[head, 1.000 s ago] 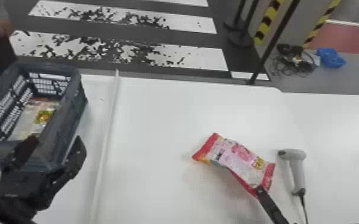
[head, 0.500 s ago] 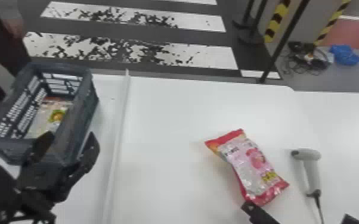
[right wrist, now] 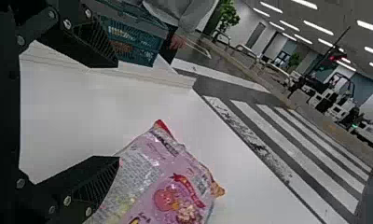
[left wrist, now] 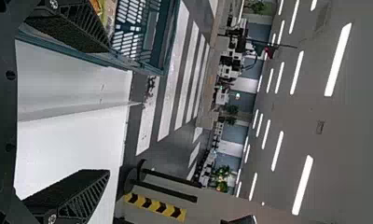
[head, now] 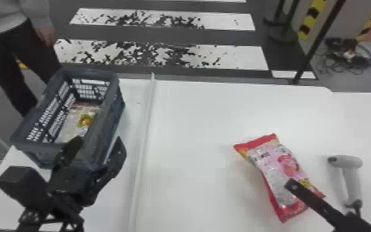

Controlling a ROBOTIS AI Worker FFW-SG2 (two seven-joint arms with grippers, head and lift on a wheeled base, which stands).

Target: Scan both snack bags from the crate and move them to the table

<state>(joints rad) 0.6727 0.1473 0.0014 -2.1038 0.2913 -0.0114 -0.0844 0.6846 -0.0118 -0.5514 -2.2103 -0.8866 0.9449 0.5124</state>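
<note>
Head view: your right tool [head: 320, 203] reaches in from the near right, a single black finger visible above the lower half of the pink-and-red snack bag [head: 272, 160]. That bag rests on the white table [head: 200, 123], slanted, between a pale raised strip [head: 146, 129] and the gray scanner [head: 346, 162], whose cord trails toward you. At far left, the other snack bag [head: 75, 123] lies flat inside the dark plastic crate [head: 112, 114], its yellow-and-green patch showing. Your left tool [head: 98, 140] is poised at the crate's near end, its two fingers spread and nothing between them. Past the table's far edge, the floor carries worn white crosswalk stripes [head: 240, 57].

Left wrist view: your left tool [left wrist: 108, 111] has its fingers well apart, the space between them unfilled. One finger overlaps the side of the crate, and a sliver of the bag inside shows beside it. The raised strip crosses the table in the gap.

Right wrist view: your right tool [right wrist: 118, 112] is wide, gripping nothing. The pink-and-red bag appears up close, printed side to the camera, one finger overlapping its edge; you cannot tell whether the two touch. The crate sits farther off, on the other side of the raised strip.
</note>
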